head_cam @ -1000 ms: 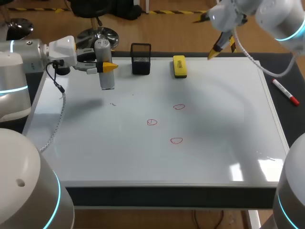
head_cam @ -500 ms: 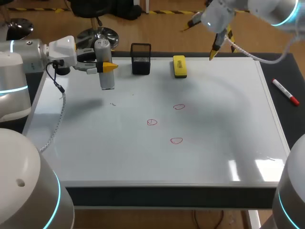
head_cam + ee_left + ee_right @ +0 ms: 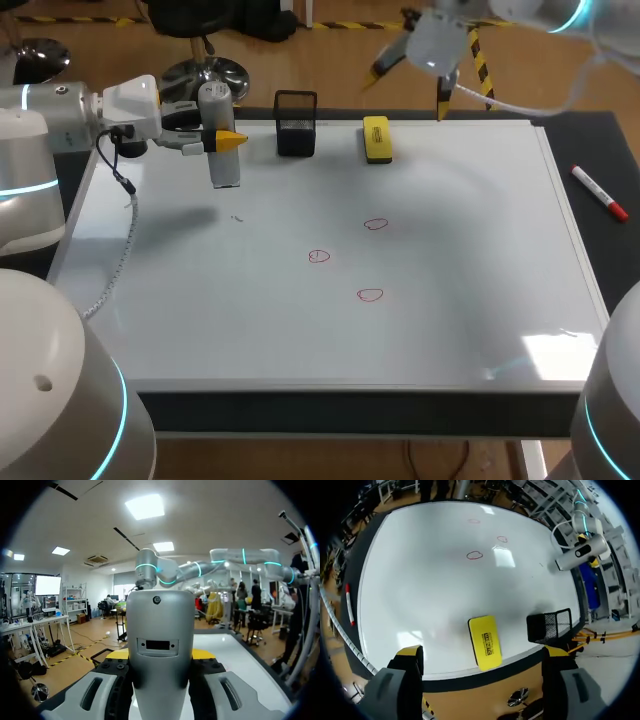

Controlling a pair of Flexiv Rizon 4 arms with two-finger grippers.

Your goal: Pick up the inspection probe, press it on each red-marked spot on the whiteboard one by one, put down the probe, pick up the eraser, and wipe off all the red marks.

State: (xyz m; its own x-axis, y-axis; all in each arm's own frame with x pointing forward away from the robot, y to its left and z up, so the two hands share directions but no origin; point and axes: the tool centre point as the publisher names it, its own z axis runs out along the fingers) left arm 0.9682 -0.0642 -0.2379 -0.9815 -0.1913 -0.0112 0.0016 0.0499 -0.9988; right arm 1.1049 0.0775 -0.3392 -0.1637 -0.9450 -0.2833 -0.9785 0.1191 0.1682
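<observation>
Left gripper (image 3: pixel 225 140) first: both yellow-tipped fingers (image 3: pixel 119 654) are clamped on the inspection probe (image 3: pixel 160 645), one on each flank of its grey body. The probe hangs upright above the far left part of the whiteboard (image 3: pixel 470 250), and its shadow falls apart from it on the surface, so it is off the board. The left arm comes in from the left side, its cable (image 3: pixel 122 245) drooping across the board's left edge.

Over to the right gripper (image 3: pixel 482 651): fingers spread wide and nothing between them. It hovers above the board's far edge, and the yellow eraser (image 3: pixel 486 642) lies flat on the board below it (the wrist view frames it neatly between the two tips). Just beside the eraser stands a black mesh holder (image 3: pixel 296 123).

Out in the middle of the board, three red marks: one (image 3: pixel 375 224), another (image 3: pixel 319 256) and the nearest (image 3: pixel 370 294), all well apart from both grippers. A red marker pen (image 3: pixel 598 193) rests on the dark table beside the board's right edge.
</observation>
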